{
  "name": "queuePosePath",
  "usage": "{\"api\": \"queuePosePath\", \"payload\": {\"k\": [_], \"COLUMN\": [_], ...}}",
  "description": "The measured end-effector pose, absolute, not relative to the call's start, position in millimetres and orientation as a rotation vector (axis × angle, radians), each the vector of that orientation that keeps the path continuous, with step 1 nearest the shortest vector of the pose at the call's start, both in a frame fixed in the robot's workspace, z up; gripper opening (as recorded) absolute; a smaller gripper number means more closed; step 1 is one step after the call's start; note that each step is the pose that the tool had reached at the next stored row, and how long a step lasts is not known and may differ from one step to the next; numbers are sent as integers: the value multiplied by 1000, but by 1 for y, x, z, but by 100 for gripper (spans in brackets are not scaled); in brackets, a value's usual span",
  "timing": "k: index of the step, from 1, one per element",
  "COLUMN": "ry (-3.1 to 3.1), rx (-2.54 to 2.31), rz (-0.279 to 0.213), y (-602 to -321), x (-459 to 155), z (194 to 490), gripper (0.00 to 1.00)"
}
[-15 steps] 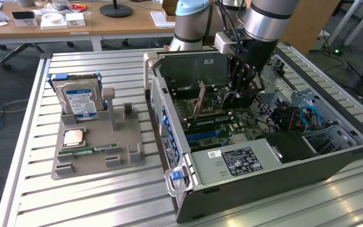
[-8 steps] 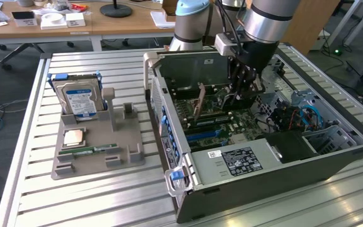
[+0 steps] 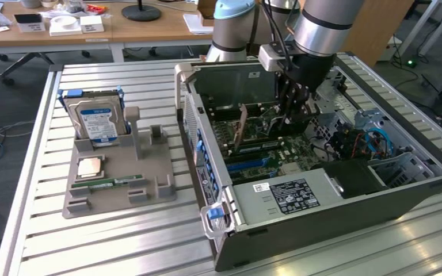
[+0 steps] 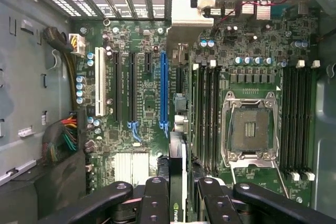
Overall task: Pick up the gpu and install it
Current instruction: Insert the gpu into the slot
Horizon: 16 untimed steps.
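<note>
One gpu (image 4: 177, 177), one hard drive (image 3: 98, 122), one memory stick (image 3: 118, 181)

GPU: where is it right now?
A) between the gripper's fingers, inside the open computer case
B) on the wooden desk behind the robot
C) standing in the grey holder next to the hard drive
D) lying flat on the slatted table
A: in the wrist view the gripper holds the gpu edge-on between its fingers, over the motherboard.

The gpu (image 4: 177, 174) is edge-on, its near end cut off.
</note>
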State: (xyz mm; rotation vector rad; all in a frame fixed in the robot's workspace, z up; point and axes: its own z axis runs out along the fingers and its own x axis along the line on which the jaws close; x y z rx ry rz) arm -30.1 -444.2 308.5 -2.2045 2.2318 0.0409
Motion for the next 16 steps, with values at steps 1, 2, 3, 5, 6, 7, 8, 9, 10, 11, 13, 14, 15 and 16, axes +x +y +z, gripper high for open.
{"api": "queuePosePath", "payload": {"k": [1, 2, 3, 5, 6, 7, 8, 9, 10, 11, 13, 14, 15, 16], "ry": [2232, 2232, 2232, 2232, 2232, 2232, 2232, 2232, 2232, 2232, 2232, 2232, 2232, 2232], "rx": [-2205, -2205, -2205, -2204, -2204, -2204, -2205, -2204, -2204, -2204, -2204, -2205, -2205, -2205], "rz": [41, 41, 41, 41, 41, 41, 41, 41, 41, 41, 41, 41, 41, 41], "y": [-444, -444, -444, -445, -446, -447, -447, -448, -449, -450, -450, -450, -450, -450], "x": [-30, -30, -30, -31, -31, -31, -31, -31, -31, -32, -32, -33, -33, -33], "z": [309, 308, 308, 308, 308, 308, 308, 308, 308, 308, 307, 306, 305, 304], "gripper": [26, 26, 26, 26, 26, 26, 26, 26, 26, 26, 26, 26, 26, 26]}}
